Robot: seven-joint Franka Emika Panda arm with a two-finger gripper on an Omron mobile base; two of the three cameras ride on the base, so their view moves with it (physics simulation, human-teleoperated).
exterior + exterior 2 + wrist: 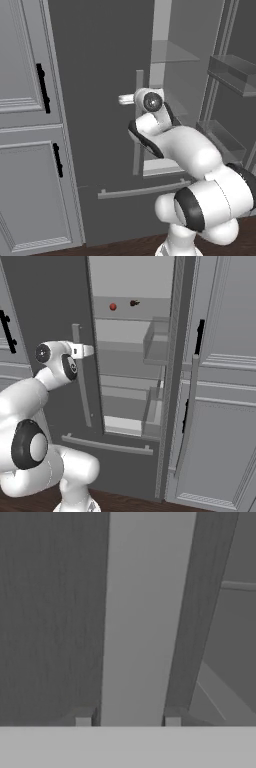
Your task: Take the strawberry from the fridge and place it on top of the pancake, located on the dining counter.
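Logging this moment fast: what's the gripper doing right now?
Gripper: shut on the fridge door handle.

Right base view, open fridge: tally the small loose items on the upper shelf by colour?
Red: 1, the strawberry
Dark, almost black: 1, a small uneven piece
Total: 2

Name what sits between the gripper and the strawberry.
The left door's edge and open fridge interior, right base view: the gripper is shut on the handle, the strawberry shelved beyond.
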